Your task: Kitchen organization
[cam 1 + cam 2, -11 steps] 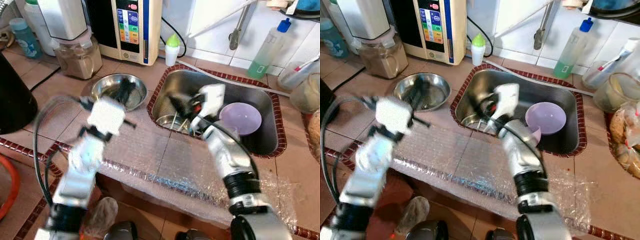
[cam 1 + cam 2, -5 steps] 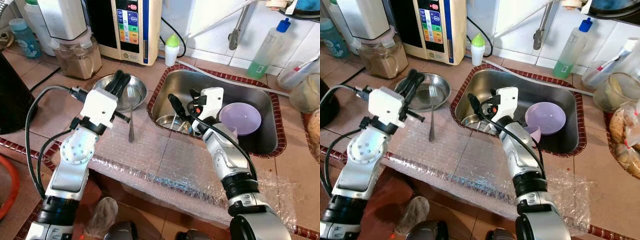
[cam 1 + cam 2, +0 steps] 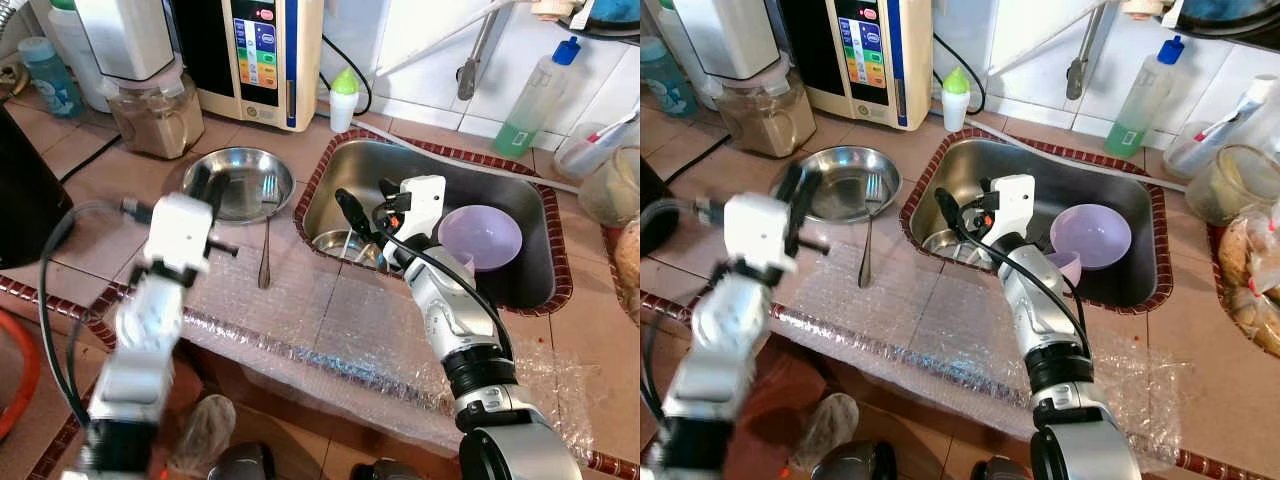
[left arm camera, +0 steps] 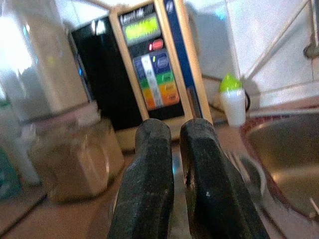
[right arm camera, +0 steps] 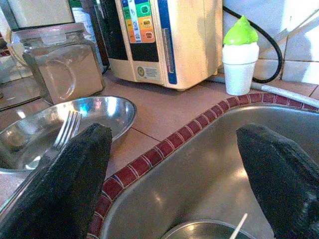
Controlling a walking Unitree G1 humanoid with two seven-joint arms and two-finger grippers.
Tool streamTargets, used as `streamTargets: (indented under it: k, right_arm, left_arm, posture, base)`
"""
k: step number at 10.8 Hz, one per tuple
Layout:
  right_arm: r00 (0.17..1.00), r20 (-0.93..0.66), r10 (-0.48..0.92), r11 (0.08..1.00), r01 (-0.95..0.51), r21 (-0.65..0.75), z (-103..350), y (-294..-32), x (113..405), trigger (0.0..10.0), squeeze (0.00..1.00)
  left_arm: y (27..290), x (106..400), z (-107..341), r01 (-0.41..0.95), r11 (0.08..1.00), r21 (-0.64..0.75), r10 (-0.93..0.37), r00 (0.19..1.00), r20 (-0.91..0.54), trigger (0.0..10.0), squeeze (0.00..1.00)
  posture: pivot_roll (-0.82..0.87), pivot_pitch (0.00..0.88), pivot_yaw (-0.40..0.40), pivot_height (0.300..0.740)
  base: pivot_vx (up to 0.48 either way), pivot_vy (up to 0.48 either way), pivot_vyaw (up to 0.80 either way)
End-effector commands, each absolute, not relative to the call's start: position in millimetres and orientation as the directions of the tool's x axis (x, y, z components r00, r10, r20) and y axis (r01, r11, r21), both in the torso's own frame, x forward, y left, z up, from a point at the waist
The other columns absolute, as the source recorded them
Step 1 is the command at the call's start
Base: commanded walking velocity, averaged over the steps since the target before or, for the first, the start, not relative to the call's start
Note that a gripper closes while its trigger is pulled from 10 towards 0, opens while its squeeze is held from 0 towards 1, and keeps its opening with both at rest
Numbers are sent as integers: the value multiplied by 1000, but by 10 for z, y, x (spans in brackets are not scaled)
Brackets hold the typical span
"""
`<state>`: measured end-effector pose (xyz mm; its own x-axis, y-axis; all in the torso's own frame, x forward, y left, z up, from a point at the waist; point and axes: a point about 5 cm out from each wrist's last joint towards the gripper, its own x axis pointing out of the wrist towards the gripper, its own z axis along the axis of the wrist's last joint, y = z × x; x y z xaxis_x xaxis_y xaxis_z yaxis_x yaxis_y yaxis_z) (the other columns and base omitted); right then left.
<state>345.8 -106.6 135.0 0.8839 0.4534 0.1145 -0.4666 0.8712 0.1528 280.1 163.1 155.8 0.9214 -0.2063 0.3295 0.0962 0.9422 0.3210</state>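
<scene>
Left eye view: a fork (image 3: 265, 232) leans tines-up on the steel bowl (image 3: 236, 184) rim, handle on the bubble wrap (image 3: 330, 320); the left gripper (image 3: 197, 184), fingers nearly together and empty, hangs beside it. The right gripper (image 3: 368, 203), spread wide and empty, hovers over the sink (image 3: 520, 290), which holds a purple bowl (image 3: 482, 236) and a metal dish (image 3: 340, 243), likely the next pick.

Lilac bowl (image 3: 481, 237) in steel sink (image 3: 530, 283); red-brown patterned tile edging (image 3: 312, 180).

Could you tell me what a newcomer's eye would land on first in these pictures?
Probably the right gripper, fingers spread wide over the left end of the steel sink, which holds a lilac bowl. Next, the fork propped on the rim of the steel bowl, beside the blurred left gripper.
</scene>
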Motion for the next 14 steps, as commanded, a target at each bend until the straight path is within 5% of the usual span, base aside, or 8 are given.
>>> streamTargets:
  k: [1,4,8,12,14]
  right_arm:
    - [888,118,445,877,-459,146,1367,-1089,3475,10000,0]
    - [888,111,446,877,-459,145,1353,-1090,3466,10000,0]
    - [889,96,448,879,-457,133,1334,-1124,3446,10000,0]
    - [882,93,462,873,-471,126,1351,-1093,3462,10000,0]
    - [880,89,466,872,-474,122,1348,-1082,3465,10000,0]
  left_arm:
    - [1641,2772,1541,90,942,323,-200,925,324,10000,1000]
    - [1456,2521,1119,274,883,382,-364,912,189,10000,1000]
    - [1345,2483,1032,304,878,371,-387,906,172,10000,1000]
    - [1340,2746,1215,212,952,221,-239,965,104,10000,1000]
    - [1172,2760,1229,272,962,21,-271,962,-27,10000,1000]
  posture:
    - [18,30,-17,740]
    - [16,31,-24,740]
    - [0,38,-34,740]
    - [3,34,-43,740]
    - [1,35,-41,740]
  base:
    - [0,0,0]
    - [0,0,0]
    - [0,0,0]
    - [0,0,0]
    - [0,0,0]
